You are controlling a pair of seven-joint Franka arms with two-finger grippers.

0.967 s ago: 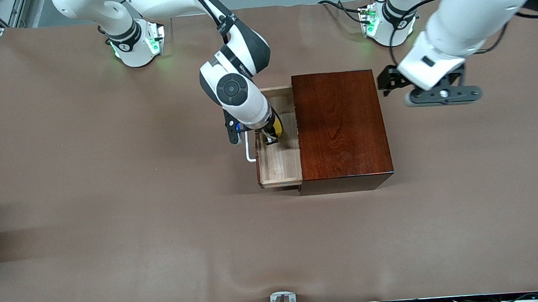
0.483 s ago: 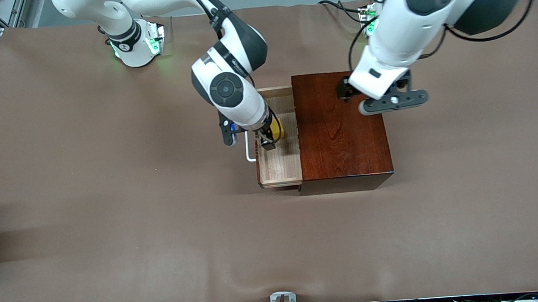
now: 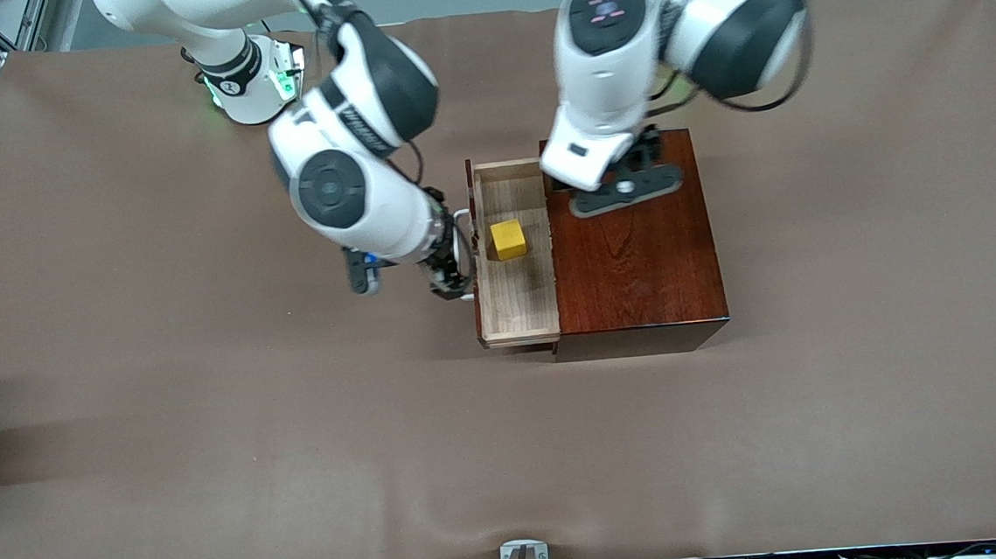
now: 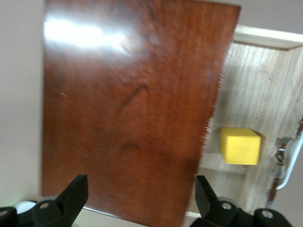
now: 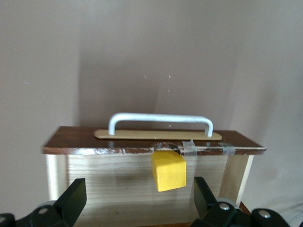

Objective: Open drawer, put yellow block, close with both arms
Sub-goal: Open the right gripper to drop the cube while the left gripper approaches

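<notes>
the drawer (image 3: 517, 296) stands pulled out of the wooden box (image 3: 636, 252) on the bench (image 3: 168, 443). the yellow block (image 3: 509, 239) rests free on the drawer floor, near the white handle (image 5: 161, 120). the right pincer (image 3: 449, 274), fingers spread wide and empty, appears to hang just outside the handle. the left pincer (image 4: 142, 198), also wide, hovers over the box top.

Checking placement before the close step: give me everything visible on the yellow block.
The yellow block is a small bright yellow cube with plain matte faces. It sits flat on the pale wood floor of the open drawer, near the handle-side front panel. No gripper touches it. Whether it touches that panel cannot be told.
</notes>
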